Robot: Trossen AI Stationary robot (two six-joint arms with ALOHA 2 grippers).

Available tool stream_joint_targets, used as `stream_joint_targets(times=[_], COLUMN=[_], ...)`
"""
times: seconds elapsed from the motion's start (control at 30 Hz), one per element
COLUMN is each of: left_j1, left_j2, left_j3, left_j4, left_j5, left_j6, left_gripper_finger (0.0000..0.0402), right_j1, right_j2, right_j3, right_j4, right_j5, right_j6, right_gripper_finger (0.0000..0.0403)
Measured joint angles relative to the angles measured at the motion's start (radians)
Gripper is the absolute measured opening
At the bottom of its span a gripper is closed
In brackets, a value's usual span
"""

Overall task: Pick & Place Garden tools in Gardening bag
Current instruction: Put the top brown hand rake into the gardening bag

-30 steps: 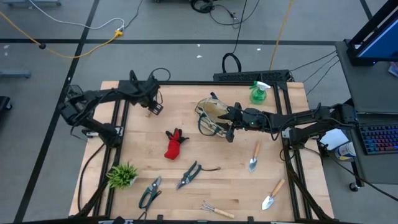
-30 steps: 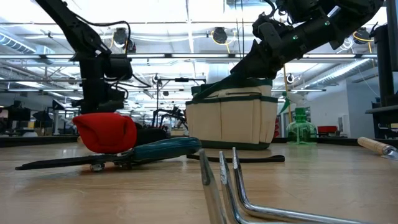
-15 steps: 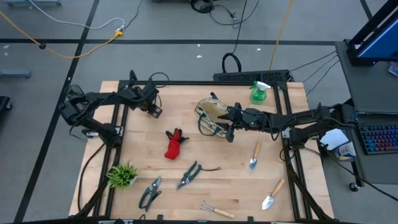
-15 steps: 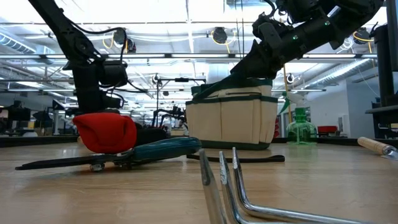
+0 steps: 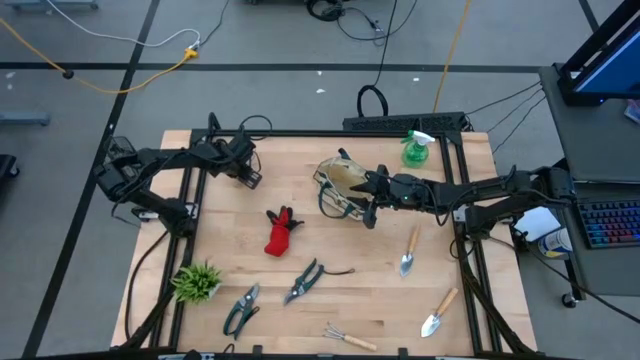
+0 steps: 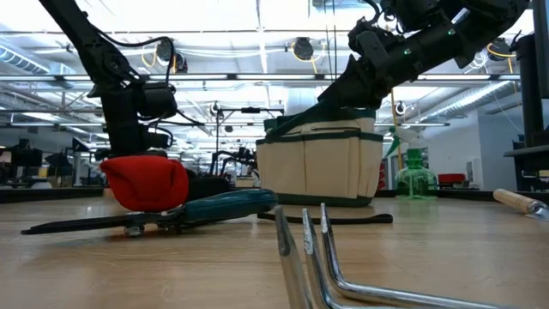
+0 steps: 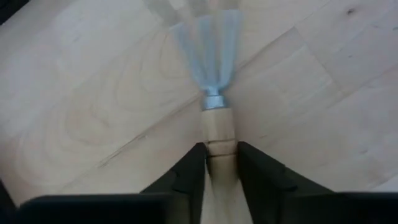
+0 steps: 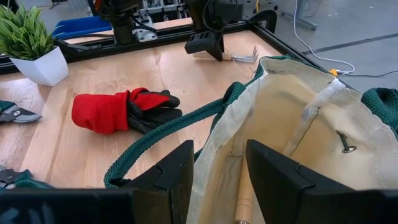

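At the table's far left a hand rake [image 8: 242, 57] with a wooden handle lies on the wood, and my left gripper [image 5: 243, 175] is shut on it. The cream gardening bag [image 5: 343, 185] with green trim stands upright at the middle. My right gripper [image 5: 372, 197] is partly open around the bag's right-hand rim. A wooden handle [image 8: 239, 205] shows inside the bag. Loose on the table lie a red glove [image 5: 280, 232], two pruning shears [image 5: 305, 280] [image 5: 242, 308], another rake [image 5: 348, 337] and two trowels [image 5: 410, 250] [image 5: 438, 312]. The green spray bottle [image 5: 415, 148] stands far right. My left gripper pinches the rake's wooden handle [image 7: 219, 134] between its two fingers, just behind the metal collar. The fingers come steeply from above. The rake lies flat on the table, its metal end pointing away from the gripper. My right gripper has the bag's green-trimmed rim [image 8: 208, 127] between its fingers, one finger [image 8: 168, 174] outside the wall and one [image 8: 273, 180] inside. It reaches in from the table's right, slanting slightly down. The bag's bottom rests on the table.
A spiky green plant [image 5: 197, 282] in a white pot stands near the left front. A dark metal frame [image 5: 190, 190] runs along the table's left, far and right sides. The bag's green strap [image 8: 149, 152] sticks out above the wood toward the glove.
My left gripper has sunk toward the table over the rake at the far left, then kept still. My right gripper and the bag have not moved.
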Motion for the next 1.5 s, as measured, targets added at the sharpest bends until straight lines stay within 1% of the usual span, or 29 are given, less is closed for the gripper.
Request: stream_joint_targets(times=[0.1, 0.13, 0.3, 0.37, 0.5, 0.67, 0.9, 1.07, 1.2, 1.5], left_j1=[0.000, 0.000, -0.018, -0.041, -0.095, -0.162, -0.277, -0.363, -0.424, -0.526], left_j2=[0.000, 0.000, 0.000, -0.001, -0.015, -0.035, -0.067, -0.089, -0.087, -0.087], left_j3=[0.000, 0.000, 0.000, 0.000, 0.011, 0.043, 0.128, 0.198, 0.259, 0.390], left_j4=[0.000, 0.000, 0.015, 0.033, 0.057, 0.053, 0.051, 0.050, 0.047, 0.050], left_j5=[0.000, 0.000, 0.000, 0.009, 0.058, 0.071, 0.072, 0.071, 0.071, 0.071], left_j6=[0.000, 0.000, -0.010, -0.010, -0.011, -0.022, -0.005, 0.076, 0.112, 0.219], left_gripper_finger=[0.0056, 0.0053, 0.0053, 0.0053, 0.0059, 0.0061, 0.0063, 0.0064, 0.0064, 0.0065], right_j1=[0.000, 0.000, 0.000, 0.000, 0.000, 0.000, 0.000, 0.000, 0.000, 0.000], right_j2=[0.000, 0.000, 0.000, 0.000, 0.000, 0.000, -0.001, -0.001, -0.001, -0.001], right_j3=[0.000, 0.000, 0.000, 0.000, 0.000, 0.000, 0.000, 0.000, 0.000, 0.000], right_j4=[0.000, 0.000, 0.000, 0.000, 0.001, 0.021, 0.031, 0.031, 0.031, 0.031], right_j5=[0.000, 0.000, 0.000, 0.000, 0.000, 0.000, 0.000, 0.000, 0.000, 0.000], right_j6=[0.000, 0.000, 0.000, 0.000, 0.000, 0.000, -0.033, -0.103, -0.151, -0.180], right_gripper_finger=[0.0144, 0.0144, 0.0144, 0.0144, 0.0144, 0.0144, 0.0144, 0.0144, 0.0144, 0.0144])
